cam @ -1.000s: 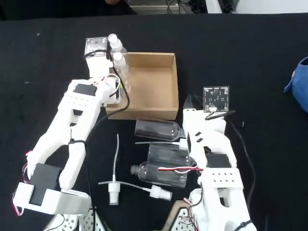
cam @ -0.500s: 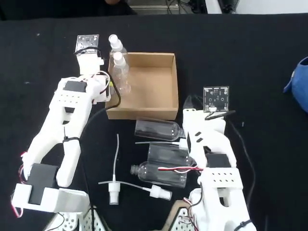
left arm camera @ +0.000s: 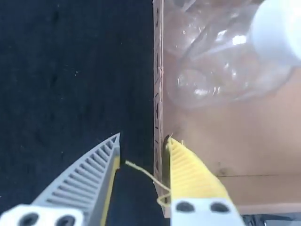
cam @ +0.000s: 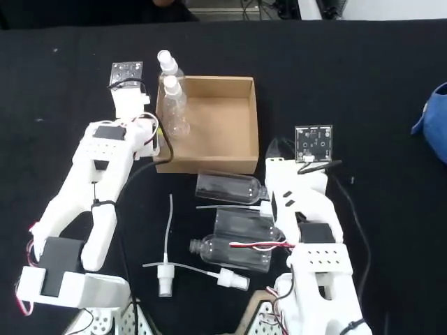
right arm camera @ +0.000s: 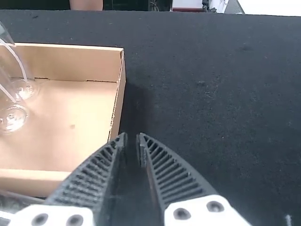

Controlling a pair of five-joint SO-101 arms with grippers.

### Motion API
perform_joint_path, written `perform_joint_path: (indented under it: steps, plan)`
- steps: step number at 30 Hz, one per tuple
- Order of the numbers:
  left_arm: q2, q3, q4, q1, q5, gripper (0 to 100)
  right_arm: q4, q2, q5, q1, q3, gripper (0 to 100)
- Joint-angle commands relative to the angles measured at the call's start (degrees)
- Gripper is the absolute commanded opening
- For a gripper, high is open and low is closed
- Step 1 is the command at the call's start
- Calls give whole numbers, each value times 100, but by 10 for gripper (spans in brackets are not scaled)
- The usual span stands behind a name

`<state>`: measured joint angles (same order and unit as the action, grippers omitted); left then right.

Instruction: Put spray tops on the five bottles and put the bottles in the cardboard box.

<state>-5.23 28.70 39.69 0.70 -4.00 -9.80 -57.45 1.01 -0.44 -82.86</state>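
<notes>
The cardboard box (cam: pixel 223 129) sits mid-table. Two clear bottles with white spray tops (cam: pixel 172 101) stand in its left side, seen close in the left wrist view as bottles (left arm camera: pixel 221 70). My left gripper (left arm camera: pixel 143 139) is open and straddles the box's left wall (left arm camera: pixel 157 94); in the high view it is the left gripper (cam: pixel 152 137). Three topless bottles (cam: pixel 230 187) lie in front of the box. Two loose spray tops (cam: pixel 166 276) lie nearer the front. My right gripper (right arm camera: pixel 132 137) is shut and empty, by the box's right front corner (right arm camera: pixel 117 108).
A blue object (cam: pixel 436 125) lies at the table's right edge. The right arm's body (cam: pixel 307 223) lies beside the lying bottles. Long dip tubes (cam: pixel 168 223) stick out from the loose spray tops. Black table (cam: pixel 349 77) stretches behind and right of the box.
My left gripper has drawn back leftward off the nearer standing bottle, which stays upright in the box. The right arm has not moved.
</notes>
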Motion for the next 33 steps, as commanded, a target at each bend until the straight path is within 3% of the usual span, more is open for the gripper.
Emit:
perform_joint_path:
  steps: [1, 16, 24, 28, 33]
  plan:
    - [-44, 31, -167, -40, 35, 29, 158, -57, 44, -123, 40, 18]
    - [-97, 101, 299, -92, 26, 29, 53, -92, -202, 18, 321, 19]
    - [-97, 101, 299, -48, -229, 29, -1257, 4, -492, 422, 1692, 34]
    - [-105, 4, 633, -101, -237, 29, -1116, 620, -492, 281, 2105, 77]
    - [-105, 40, 756, -110, -237, 29, -18, 2141, -791, -9, 2519, 77]
